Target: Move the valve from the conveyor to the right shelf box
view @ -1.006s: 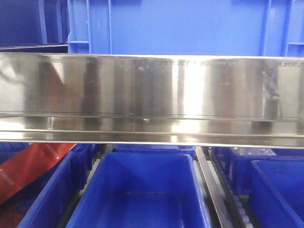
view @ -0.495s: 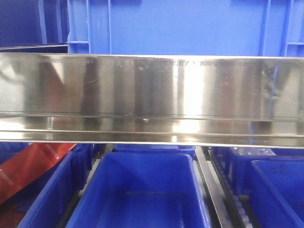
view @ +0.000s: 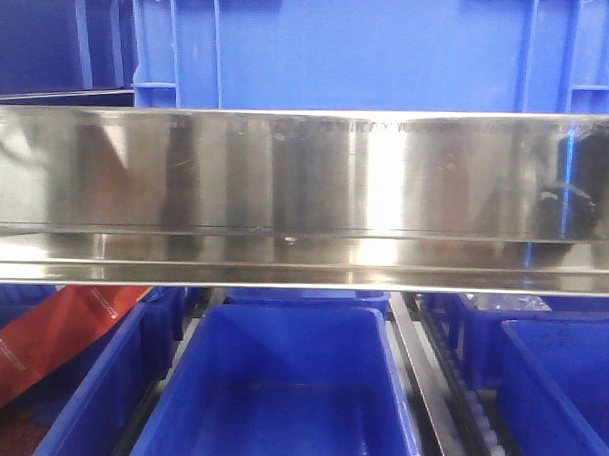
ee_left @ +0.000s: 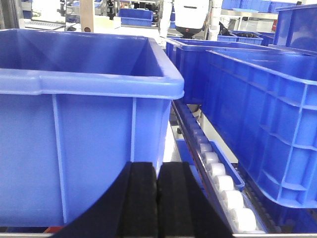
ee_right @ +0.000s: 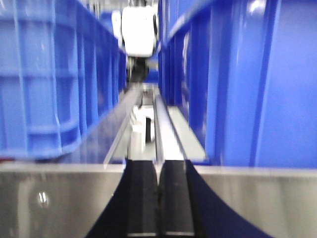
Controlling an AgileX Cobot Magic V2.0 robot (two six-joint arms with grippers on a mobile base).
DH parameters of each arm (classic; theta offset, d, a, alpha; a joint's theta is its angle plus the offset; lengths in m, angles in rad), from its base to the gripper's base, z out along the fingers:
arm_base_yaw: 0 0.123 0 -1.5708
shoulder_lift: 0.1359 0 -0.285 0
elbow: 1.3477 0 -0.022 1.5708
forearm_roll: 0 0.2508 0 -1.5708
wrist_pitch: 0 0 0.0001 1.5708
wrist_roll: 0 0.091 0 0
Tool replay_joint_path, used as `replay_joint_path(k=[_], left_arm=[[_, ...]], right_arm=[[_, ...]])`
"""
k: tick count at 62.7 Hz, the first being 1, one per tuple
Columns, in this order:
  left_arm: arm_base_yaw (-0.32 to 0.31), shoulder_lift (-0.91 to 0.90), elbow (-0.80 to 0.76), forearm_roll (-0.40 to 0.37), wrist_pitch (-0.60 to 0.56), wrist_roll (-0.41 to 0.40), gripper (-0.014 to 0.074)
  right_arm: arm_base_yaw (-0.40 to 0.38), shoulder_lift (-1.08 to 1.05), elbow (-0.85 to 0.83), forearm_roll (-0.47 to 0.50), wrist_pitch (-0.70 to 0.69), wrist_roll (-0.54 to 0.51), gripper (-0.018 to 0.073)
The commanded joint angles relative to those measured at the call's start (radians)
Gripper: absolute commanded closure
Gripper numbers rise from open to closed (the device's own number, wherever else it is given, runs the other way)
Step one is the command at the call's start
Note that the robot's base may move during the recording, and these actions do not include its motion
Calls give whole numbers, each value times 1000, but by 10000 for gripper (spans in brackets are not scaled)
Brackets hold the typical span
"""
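No valve shows in any view. In the left wrist view my left gripper is shut, its black pads pressed together with nothing between them, just in front of a large blue box. My right gripper is likewise shut and empty, held over a steel shelf rail and pointing down a gap between blue boxes. The front view shows blue shelf boxes below a steel beam, one in the middle and one at the right. Neither gripper appears in that view.
A wide polished steel beam crosses the front view, with a tall blue crate behind it. A red strip lies at the lower left. A roller track runs between boxes beside the left gripper.
A blue reflection has appeared at the right end of the steel beam. The rest of the front view has barely shifted.
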Motion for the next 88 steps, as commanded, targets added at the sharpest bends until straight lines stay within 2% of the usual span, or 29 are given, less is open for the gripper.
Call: replay_joint_path(k=[1,23,33,88], left_arm=[[2,-4,-1,1,-14,-5,708],[2,-4,-1,1,-14,-5,708],[2,-4,-1,1,-14,-5,708],[2,-4,-1,1,-14,-5,708]], right_arm=[[-4,-3,3,6,-32,-9,721],[116,-3,3,-1,0,-9,721],[100,-3,3,-4,61,-9,721],[94,-3,3,-4,36,-9,721]])
